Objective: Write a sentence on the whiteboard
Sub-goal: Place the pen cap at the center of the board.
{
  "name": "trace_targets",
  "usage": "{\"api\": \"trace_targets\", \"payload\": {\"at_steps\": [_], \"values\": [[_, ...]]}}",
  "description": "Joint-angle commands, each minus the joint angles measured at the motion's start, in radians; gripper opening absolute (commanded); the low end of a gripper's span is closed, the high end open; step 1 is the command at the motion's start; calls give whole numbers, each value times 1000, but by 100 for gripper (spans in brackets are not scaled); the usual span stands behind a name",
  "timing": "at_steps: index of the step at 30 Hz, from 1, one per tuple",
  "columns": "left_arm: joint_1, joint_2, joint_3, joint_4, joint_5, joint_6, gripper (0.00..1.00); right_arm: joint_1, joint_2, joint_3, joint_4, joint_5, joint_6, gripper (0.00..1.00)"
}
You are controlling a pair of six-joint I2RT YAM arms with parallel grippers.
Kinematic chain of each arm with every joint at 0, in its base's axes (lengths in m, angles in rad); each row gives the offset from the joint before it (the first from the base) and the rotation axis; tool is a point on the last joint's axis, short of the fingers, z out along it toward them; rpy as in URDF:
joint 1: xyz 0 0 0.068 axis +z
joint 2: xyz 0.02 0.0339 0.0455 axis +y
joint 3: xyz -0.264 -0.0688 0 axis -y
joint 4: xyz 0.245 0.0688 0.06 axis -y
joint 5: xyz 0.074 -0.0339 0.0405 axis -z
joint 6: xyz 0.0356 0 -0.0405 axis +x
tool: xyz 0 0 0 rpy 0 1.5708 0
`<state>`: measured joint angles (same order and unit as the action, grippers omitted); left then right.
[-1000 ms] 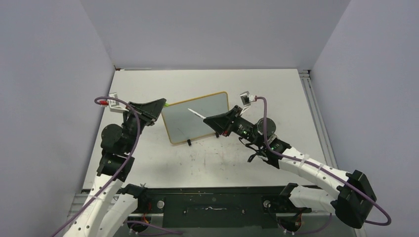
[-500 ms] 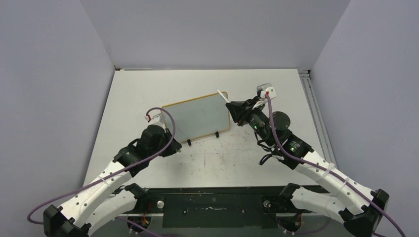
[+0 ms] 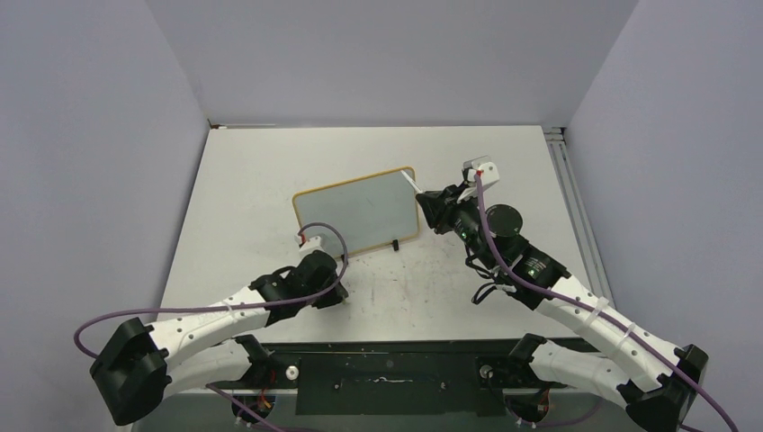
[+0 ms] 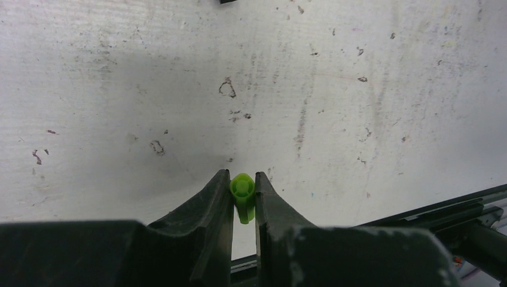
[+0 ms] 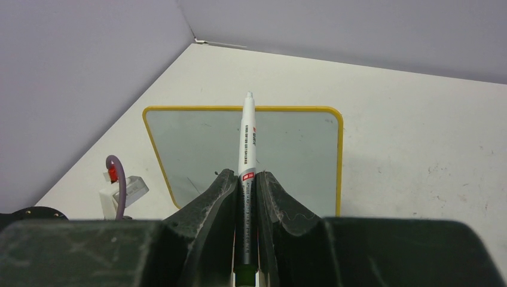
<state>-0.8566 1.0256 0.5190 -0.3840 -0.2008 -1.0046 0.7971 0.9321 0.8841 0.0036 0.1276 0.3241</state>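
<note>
The whiteboard [image 3: 360,214] stands tilted mid-table, yellow-framed, its surface [image 5: 293,149] blank; no sentence shows on it. My right gripper [image 5: 245,174] is shut on a white marker [image 5: 247,137], uncapped, whose tip points at the board's top edge. In the top view that gripper [image 3: 430,203] hovers at the board's right edge, with the marker [image 3: 416,183] sticking out toward the corner. My left gripper [image 4: 242,176] is shut on a small green cap [image 4: 242,190], just above the bare table. From above, the left gripper [image 3: 335,297] sits in front of the board's near left corner.
Black stand feet [image 3: 396,245] hold the board's near edge. A black rail [image 4: 454,203] runs along the table's near edge, close to the left gripper. Grey walls enclose the table on three sides. The tabletop [image 4: 335,89] is scuffed and stained.
The left arm swung from the board's left edge down to the table in front of the board, still gripping the green cap. The right gripper carried the marker from over the board to its right edge.
</note>
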Motion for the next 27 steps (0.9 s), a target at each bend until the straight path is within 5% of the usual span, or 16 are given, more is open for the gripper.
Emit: {"api": "trace_targets", "payload": {"at_steps": [1, 19, 27], "values": [[-2, 11, -37, 111, 17, -25, 3, -4, -15, -6, 21, 15, -5, 5], [125, -74, -147, 153, 122, 39, 45, -3, 9, 4, 26, 4, 25, 5], [330, -197, 71, -96, 213, 263, 85, -3, -1, 0, 49, 3, 38, 5]]}}
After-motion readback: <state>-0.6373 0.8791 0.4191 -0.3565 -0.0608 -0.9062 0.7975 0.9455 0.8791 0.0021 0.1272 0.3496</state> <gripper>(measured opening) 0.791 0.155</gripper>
